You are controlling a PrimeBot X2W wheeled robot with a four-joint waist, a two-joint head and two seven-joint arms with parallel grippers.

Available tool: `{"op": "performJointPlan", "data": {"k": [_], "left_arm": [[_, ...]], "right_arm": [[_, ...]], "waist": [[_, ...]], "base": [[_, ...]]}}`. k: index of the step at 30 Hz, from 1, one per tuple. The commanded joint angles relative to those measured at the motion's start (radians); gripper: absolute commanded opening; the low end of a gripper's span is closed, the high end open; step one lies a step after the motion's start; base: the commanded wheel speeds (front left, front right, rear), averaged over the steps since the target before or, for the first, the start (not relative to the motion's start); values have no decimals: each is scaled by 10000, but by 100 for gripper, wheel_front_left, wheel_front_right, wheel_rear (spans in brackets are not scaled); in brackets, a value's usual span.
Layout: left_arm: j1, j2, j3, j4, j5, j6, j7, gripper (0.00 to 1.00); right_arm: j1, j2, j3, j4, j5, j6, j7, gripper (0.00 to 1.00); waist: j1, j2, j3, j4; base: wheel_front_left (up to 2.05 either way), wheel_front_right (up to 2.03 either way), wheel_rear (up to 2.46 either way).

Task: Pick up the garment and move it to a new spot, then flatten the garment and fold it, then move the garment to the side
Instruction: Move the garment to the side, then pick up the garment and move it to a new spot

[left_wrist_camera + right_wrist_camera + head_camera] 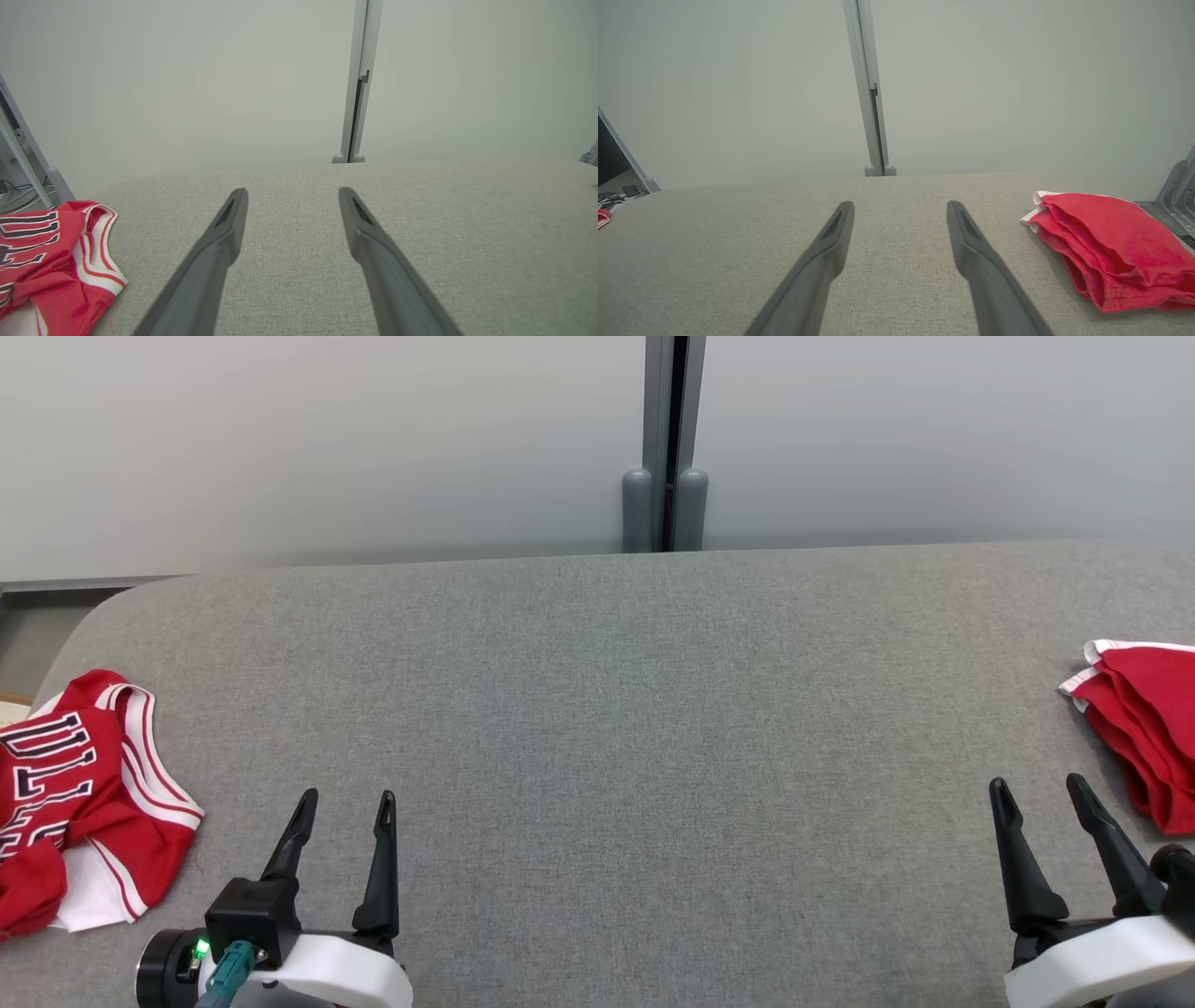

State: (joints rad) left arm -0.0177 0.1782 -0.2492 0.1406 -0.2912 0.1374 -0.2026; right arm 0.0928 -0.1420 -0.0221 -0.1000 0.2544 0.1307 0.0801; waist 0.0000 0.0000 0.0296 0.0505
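Crumpled red jersey lies beside the wide-spread left end effector

**Grey padded table: free lanes and obstructions**

The middle of the top is bare fabric from 10 o'clock round to 2 o'clock. There is free passage straight ahead of the left gripper at 7 o'clock and the right gripper at 5 o'clock. Each has its fingers spread over bare table. Obstruction at 9 o'clock: a crumpled red jersey lies at the table's left edge, near the left gripper's outer side. Obstruction at 3 o'clock: a folded red cloth lies at the right edge, close beside the right gripper's outer finger. Far limit at 12 o'clock: a pale wall with an upright grey post stands just behind the table's back edge.
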Motion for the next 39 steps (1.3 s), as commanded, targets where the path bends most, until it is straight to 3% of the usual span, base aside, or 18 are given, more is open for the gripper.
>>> {"op": "performJointPlan", "data": {"k": [1,27,33,39], "left_arm": [[130,92,22,4,-34,14,15,100],[216,280,-89,37,-213,128,152,100],[-41,256,-160,66,-242,103,198,100],[-358,188,-312,105,-223,43,188,100]], "right_arm": [[143,13,-20,-77,-22,0,45,100],[542,159,-157,-484,-112,0,402,100],[525,161,-193,-586,-180,0,379,100],[605,207,-182,-880,-275,0,384,100]], "waist": [[0,0,-139,-22],[0,0,-410,-72],[0,0,-312,261],[0,0,-290,1268]], "base": [[0,0,0],[0,0,0],[0,0,0],[0,0,0]]}}
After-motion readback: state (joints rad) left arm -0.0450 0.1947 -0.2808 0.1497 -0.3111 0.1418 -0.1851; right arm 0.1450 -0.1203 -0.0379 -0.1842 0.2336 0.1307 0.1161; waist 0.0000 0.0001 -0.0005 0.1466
